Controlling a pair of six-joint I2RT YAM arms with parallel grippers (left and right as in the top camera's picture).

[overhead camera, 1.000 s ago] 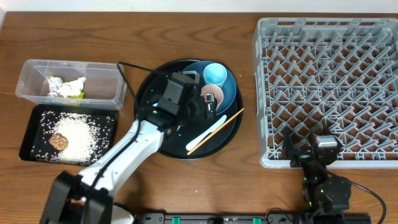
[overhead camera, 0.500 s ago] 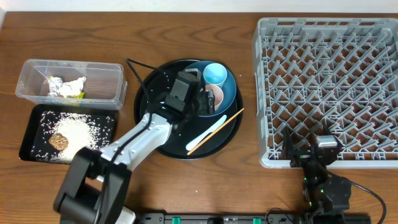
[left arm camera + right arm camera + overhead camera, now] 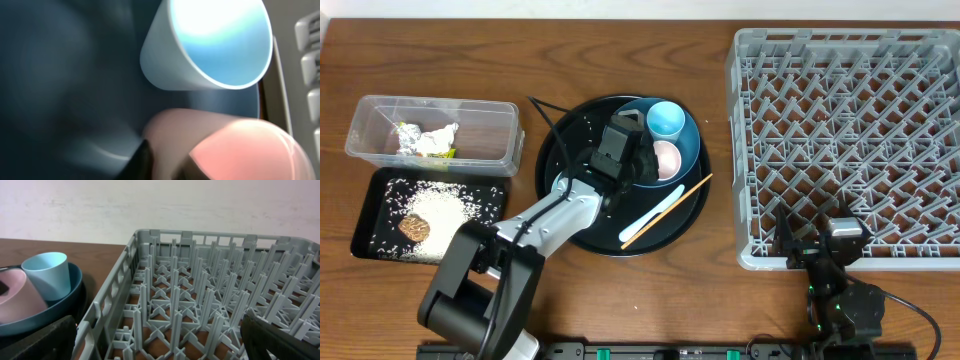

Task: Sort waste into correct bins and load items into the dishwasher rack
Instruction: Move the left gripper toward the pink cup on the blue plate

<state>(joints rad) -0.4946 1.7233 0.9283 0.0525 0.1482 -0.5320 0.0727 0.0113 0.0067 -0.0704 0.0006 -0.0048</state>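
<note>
My left gripper [image 3: 642, 160] is shut on the small pink cup [image 3: 666, 158], pinching its wall with one dark finger [image 3: 142, 161] outside it. The cup [image 3: 235, 145] fills the lower left wrist view. Beside it stands the pale blue cup [image 3: 666, 119] [image 3: 210, 45]. Both cups sit in a blue dish [image 3: 693, 140] on the round black tray [image 3: 575, 210]. The white knife [image 3: 653, 211] and wooden chopstick [image 3: 682, 196] lie on that tray. The grey dishwasher rack [image 3: 850, 130] is at the right. My right gripper [image 3: 165, 347] hangs open at its near edge [image 3: 823, 245].
At the left, the clear tub [image 3: 490, 150] holds crumpled tissue and a silvery wrapper [image 3: 425, 139]. In front of it, the shallow black tray [image 3: 380, 190] carries rice grains [image 3: 445, 210] and a brown lump [image 3: 415, 227]. A black cable [image 3: 545, 115] trails behind the left arm.
The left gripper came down onto the pink cup and its jaws closed on the cup's wall. The right arm has not moved.
</note>
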